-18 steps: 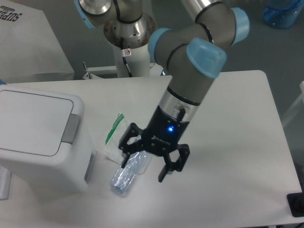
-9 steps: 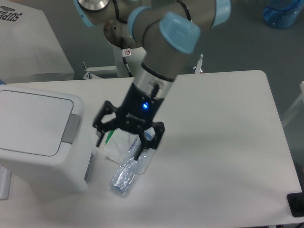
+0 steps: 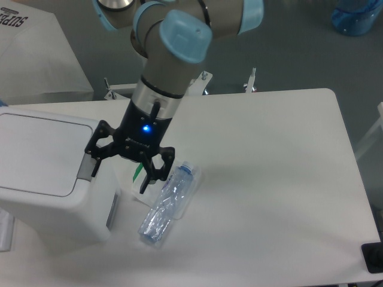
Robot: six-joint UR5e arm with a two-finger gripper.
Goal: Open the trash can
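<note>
Trash can (image 3: 48, 173) is sitting at the left edge of the table (image 3: 269, 179), lid flat and down. I am seeing the gripper (image 3: 118, 169) hanging just beside its right side, fingers spread wide and holding nothing. One fingertip (image 3: 94, 169) is lying right at the grey push button (image 3: 87, 162) on the lid's right rim; whether it is touching I cannot tell. The other finger (image 3: 148, 178) is pointing down toward the table. A blue light (image 3: 144, 127) is glowing on the wrist above. Just right of the gripper a crushed clear plastic bottle (image 3: 168, 203) is lying on its side, tilted, cap end up toward the right. A white packet with green print (image 3: 137, 174) is showing partly behind the gripper, between can and bottle. A blue container (image 3: 357, 15) is standing off the table at top right.
</note>
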